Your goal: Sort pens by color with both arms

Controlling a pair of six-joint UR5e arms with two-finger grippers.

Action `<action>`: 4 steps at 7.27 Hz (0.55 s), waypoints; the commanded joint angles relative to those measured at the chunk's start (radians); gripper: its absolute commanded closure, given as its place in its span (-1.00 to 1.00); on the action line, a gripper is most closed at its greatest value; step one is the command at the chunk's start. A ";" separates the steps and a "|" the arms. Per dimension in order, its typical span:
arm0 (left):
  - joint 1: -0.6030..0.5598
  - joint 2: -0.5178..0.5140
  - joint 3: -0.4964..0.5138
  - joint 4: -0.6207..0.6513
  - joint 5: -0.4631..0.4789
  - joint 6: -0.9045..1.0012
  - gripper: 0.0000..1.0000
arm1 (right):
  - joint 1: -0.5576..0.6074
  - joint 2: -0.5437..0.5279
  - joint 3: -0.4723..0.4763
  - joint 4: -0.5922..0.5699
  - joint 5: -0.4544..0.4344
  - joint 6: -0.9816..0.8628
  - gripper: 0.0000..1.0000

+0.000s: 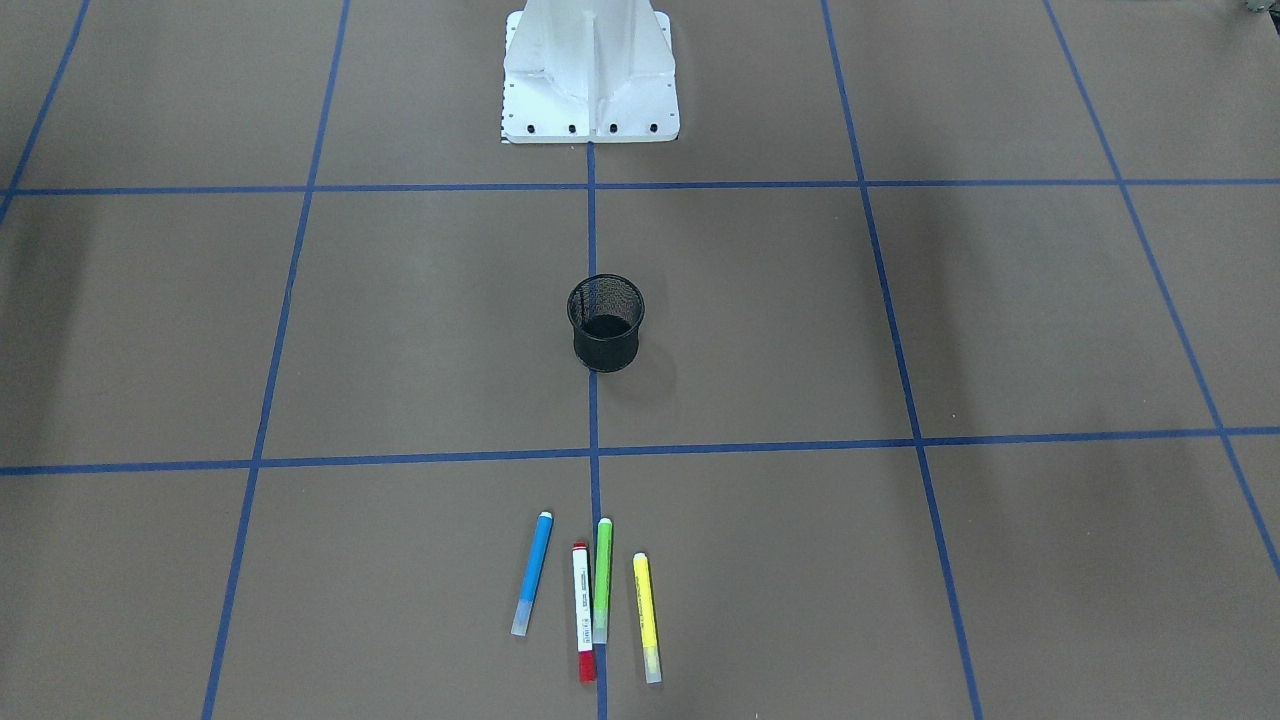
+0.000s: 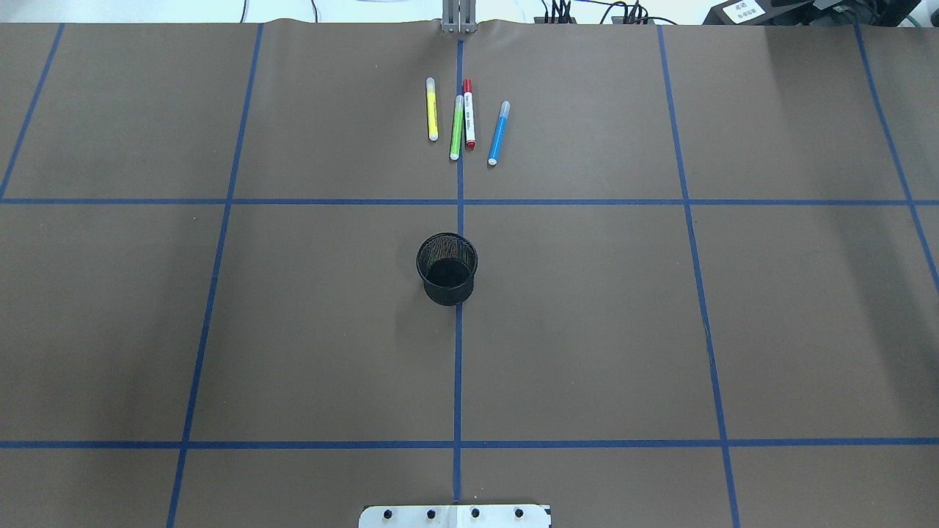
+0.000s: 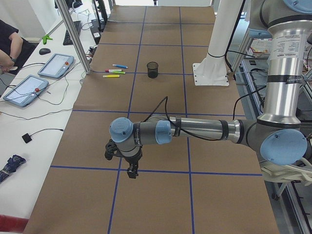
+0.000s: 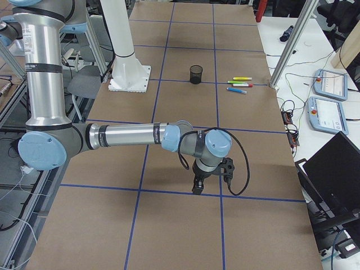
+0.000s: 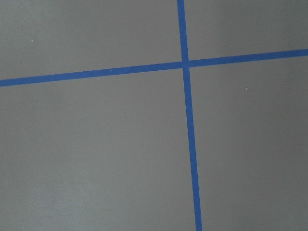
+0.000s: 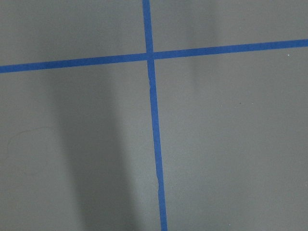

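Observation:
Four pens lie side by side near the table's far edge: yellow [image 2: 432,109], light green [image 2: 456,127], white with red ends [image 2: 468,114] and blue [image 2: 499,133]. The front-facing view has them as blue [image 1: 532,573], red-ended [image 1: 583,612], green [image 1: 602,580] and yellow [image 1: 647,617]. My left gripper [image 3: 131,171] hangs low over the table's left end, far from the pens; it is open. My right gripper [image 4: 197,188] hangs likewise over the right end, also open. Both wrist views hold only brown paper and blue tape.
A black wire-mesh cup [image 2: 447,268] stands upright at the table's centre, between the pens and the white pedestal base [image 1: 590,70]. Blue tape lines grid the brown surface. Tablets [image 3: 56,65] and cables lie on a side table, where a person's arm [image 3: 9,48] rests.

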 commanded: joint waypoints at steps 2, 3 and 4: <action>0.000 -0.001 -0.003 0.000 0.000 0.000 -1.00 | 0.000 -0.013 -0.001 0.137 0.003 0.005 -1.00; 0.002 -0.001 -0.003 0.000 0.001 -0.002 -1.00 | 0.000 -0.010 0.003 0.139 0.014 0.031 -1.00; 0.002 -0.001 -0.001 0.000 0.004 -0.002 -1.00 | 0.000 -0.008 -0.001 0.140 0.061 0.068 -1.00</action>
